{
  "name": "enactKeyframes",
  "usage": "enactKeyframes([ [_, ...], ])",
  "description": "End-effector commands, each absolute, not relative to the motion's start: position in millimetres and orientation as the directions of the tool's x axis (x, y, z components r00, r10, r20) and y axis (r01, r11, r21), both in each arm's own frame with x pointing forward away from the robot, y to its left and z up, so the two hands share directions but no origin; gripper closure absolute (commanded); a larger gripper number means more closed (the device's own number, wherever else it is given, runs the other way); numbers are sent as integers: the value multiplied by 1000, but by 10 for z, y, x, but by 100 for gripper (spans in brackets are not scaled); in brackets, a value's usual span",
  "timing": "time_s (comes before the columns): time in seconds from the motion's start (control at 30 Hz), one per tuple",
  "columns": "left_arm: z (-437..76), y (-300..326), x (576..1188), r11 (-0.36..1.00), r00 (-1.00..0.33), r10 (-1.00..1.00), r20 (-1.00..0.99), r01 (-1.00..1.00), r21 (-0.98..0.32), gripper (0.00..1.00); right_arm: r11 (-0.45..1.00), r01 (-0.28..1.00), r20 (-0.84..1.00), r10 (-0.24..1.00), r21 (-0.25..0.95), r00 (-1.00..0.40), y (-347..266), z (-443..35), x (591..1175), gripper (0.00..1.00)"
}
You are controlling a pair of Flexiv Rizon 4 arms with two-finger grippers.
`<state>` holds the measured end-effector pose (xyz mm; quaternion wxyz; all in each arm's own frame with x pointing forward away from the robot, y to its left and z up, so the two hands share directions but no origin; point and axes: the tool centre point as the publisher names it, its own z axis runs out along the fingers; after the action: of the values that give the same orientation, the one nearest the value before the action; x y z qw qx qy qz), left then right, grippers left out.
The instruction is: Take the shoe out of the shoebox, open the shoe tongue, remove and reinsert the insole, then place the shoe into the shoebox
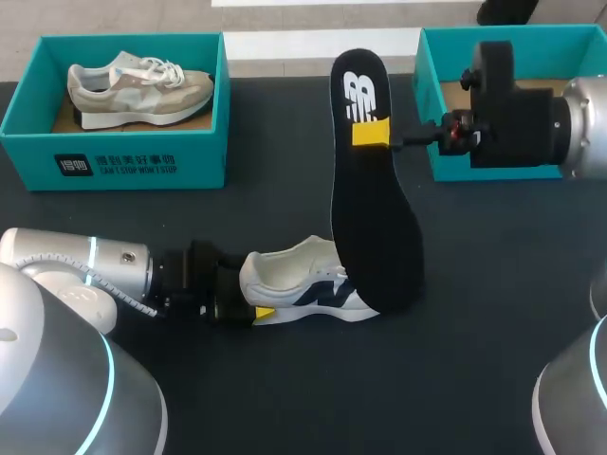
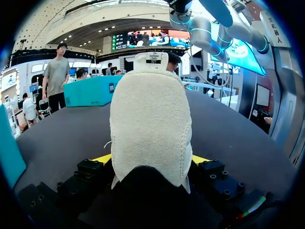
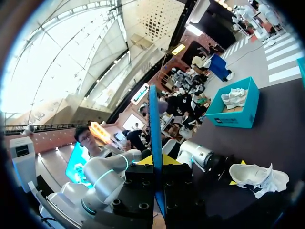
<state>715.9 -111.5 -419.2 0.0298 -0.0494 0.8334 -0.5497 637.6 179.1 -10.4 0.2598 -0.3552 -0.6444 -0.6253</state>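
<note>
A white shoe stands on its sole on the dark table, heel toward my left arm. My left gripper has that heel between its fingers; in the left wrist view the yellow tips press both sides of the fleecy heel. My right gripper is shut on a long black insole held upright in the air, with its lower end just over the shoe's toe. In the right wrist view the insole shows edge-on between the right gripper's fingers, with the white shoe beyond on the table.
A teal shoebox at the back left holds a beige shoe. A second teal shoebox stands at the back right, partly hidden behind my right arm. The table's front is bare black surface.
</note>
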Motion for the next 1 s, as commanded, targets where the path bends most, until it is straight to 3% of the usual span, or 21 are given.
enactKeyframes([
  [0.03,-4167,-1081,7125,401,-994,-108,15,-58,-914,0,-34,783,780,135,621,-612,1823,-116,6386,100],
  [0.3,-3990,-984,7125,464,-996,-87,35,-72,-883,0,-34,783,780,135,621,-612,1823,-116,6386,100],
  [0.5,-3832,-900,7078,601,-998,-65,-23,-21,-799,0,-34,783,780,135,621,-612,1823,-116,6386,100],
  [0.87,-3832,-900,7078,601,-998,-65,-23,-21,-799,0,-34,783,780,135,621,-612,1823,-116,6386,100],
  [1.0,-3695,-785,7091,697,-993,-104,-50,-38,-716,0,-34,783,780,135,621,-612,1823,-116,6386,100],
])
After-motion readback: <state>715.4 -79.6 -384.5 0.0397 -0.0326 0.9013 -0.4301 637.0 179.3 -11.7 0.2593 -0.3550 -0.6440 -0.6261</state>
